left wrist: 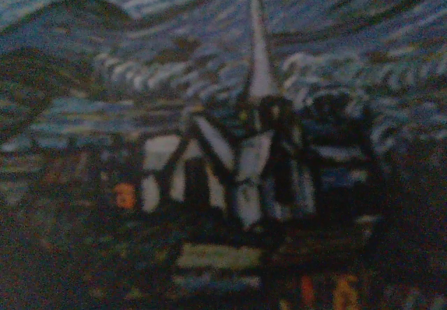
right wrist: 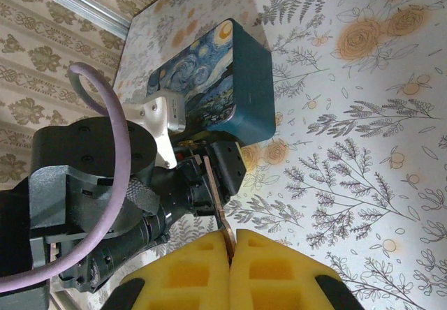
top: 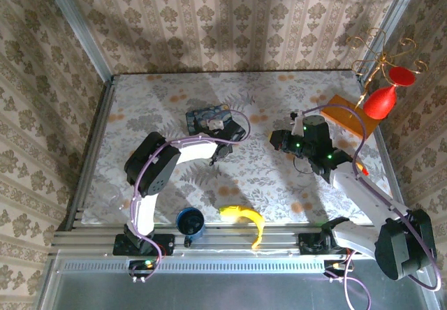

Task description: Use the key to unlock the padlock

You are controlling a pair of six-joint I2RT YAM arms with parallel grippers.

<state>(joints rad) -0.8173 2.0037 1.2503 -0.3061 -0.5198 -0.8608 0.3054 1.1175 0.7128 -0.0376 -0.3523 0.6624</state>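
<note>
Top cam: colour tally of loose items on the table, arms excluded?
Blue: 2 (tin, cup)
Yellow: 1 (banana)
Orange: 1 (flat board)
Total: 4
Red ornament at the far right corner left out.

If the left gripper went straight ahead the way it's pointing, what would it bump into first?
Most likely the blue painted tin, which looms close and blurry right ahead of the left gripper.

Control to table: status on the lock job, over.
Right pincer shut on key, blade pointing forward. Left pincer at corner of blue tin, jaws unclear. Left pincer sits close ahead of key tip.
</note>
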